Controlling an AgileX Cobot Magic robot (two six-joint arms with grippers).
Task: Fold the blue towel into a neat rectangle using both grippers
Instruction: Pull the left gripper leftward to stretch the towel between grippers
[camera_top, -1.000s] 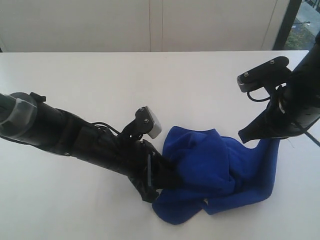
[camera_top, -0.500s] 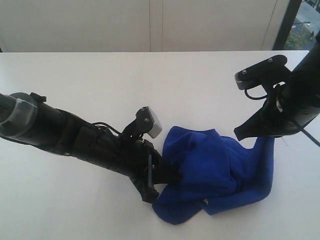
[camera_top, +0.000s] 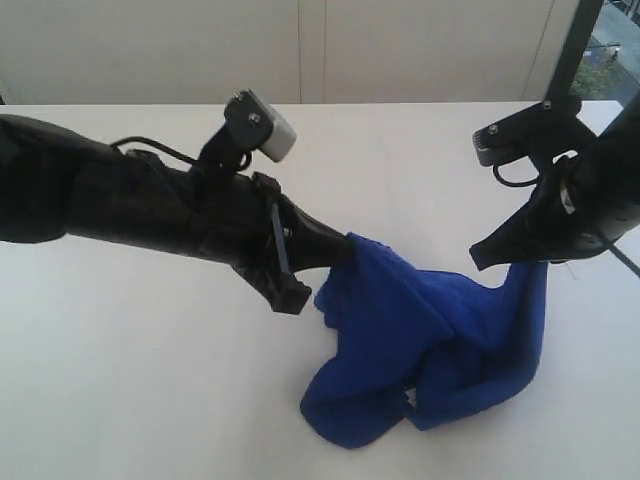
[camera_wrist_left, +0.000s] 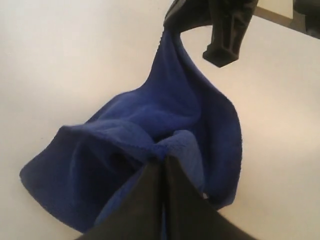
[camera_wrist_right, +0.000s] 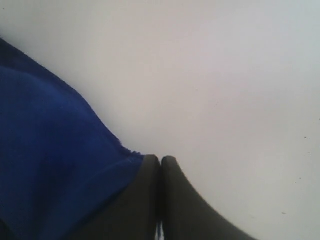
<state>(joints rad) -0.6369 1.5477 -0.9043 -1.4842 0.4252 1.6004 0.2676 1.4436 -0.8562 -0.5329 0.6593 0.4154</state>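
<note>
Blue towel (camera_top: 430, 340) bunched on white table (camera_top: 150, 400).

White tabletop (camera_top: 150, 400) filling most of the view, pale panelled wall (camera_top: 150, 50) behind its far edge, dark window post (camera_top: 568, 45) at the far right, blurred greenery (camera_top: 614, 52) beyond it
</note>
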